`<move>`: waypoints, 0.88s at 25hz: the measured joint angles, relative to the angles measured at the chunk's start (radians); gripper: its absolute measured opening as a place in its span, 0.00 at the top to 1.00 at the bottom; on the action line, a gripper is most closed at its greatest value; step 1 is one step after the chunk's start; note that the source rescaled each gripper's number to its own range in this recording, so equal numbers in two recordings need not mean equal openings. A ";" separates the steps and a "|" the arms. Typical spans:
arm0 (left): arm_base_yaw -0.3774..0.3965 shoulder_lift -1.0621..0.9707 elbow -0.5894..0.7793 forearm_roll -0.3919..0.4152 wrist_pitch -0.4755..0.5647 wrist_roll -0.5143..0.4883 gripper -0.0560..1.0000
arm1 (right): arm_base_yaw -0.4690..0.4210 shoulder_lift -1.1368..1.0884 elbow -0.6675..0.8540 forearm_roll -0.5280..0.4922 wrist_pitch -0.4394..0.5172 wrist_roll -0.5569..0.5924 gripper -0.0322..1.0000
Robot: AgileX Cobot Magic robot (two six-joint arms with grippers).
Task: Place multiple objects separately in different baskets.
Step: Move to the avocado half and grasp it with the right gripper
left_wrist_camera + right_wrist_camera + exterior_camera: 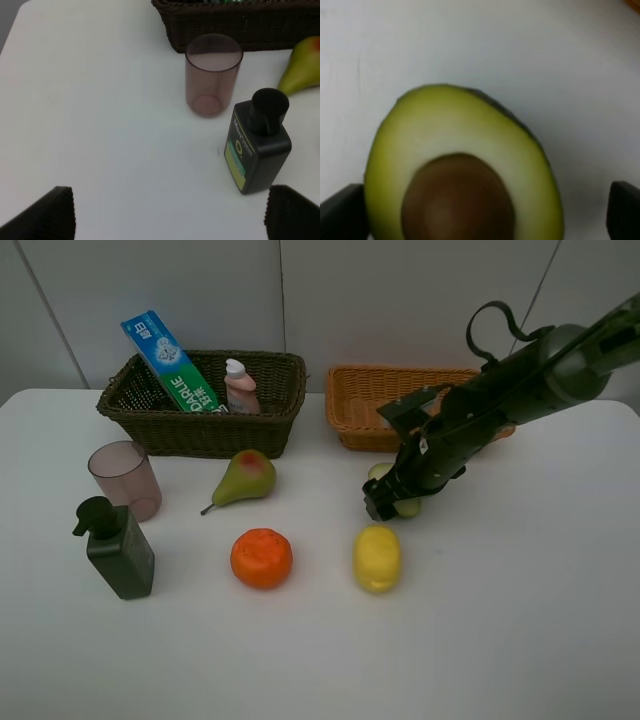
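**A:** What did the high camera give you?

**B:** The right gripper [392, 497] was low over the white table [500, 640], on the near side of the light orange-tan basket [360, 405]. It covered most of the avocado half [381, 472]. From up there I could not tell how its jaws stood.

**A:** The right wrist view settled that. The avocado half lay cut face up with its pit showing, and the jaws were spread wide on either side, not closed on it.

**B:** And the left gripper [170, 215]?

**A:** It was outside the high view. Its own camera showed the fingertips far apart and holding nothing, above bare table. The translucent pink cup [212, 75] and dark green pump bottle [257, 145] stood upright beyond it.

**B:** Only the high view showed the blue-green toothpaste box [170, 360] and small pink bottle [240, 387] inside the dark olive-brown basket [200, 425], far left. It also had the orange [261, 558] and lemon [377, 558], both near the middle. The pear [245, 477], lying just near that dark basket, appeared in both.
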 joint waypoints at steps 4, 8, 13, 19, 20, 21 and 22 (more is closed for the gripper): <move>0.000 0.000 0.000 0.000 0.000 0.000 0.00 | 0.000 0.000 0.000 0.022 -0.024 0.002 0.00; 0.000 0.000 0.000 0.000 0.000 0.000 0.00 | 0.000 0.000 0.000 0.056 -0.048 0.004 0.00; 0.000 0.000 0.000 0.000 0.000 0.000 0.00 | 0.000 0.000 0.000 0.089 -0.072 0.004 0.00; 0.000 0.000 0.000 0.000 0.000 0.000 0.00 | -0.003 0.000 0.000 0.090 -0.072 0.004 0.00; 0.000 0.000 0.000 0.000 0.000 0.000 0.00 | -0.003 0.000 0.000 0.090 -0.072 0.004 0.01; 0.000 0.000 0.000 0.000 0.000 0.000 0.00 | -0.003 0.000 0.000 0.090 -0.072 0.004 0.03; 0.000 0.000 0.000 0.000 0.000 0.000 0.00 | -0.003 0.000 0.000 0.094 -0.072 0.004 0.08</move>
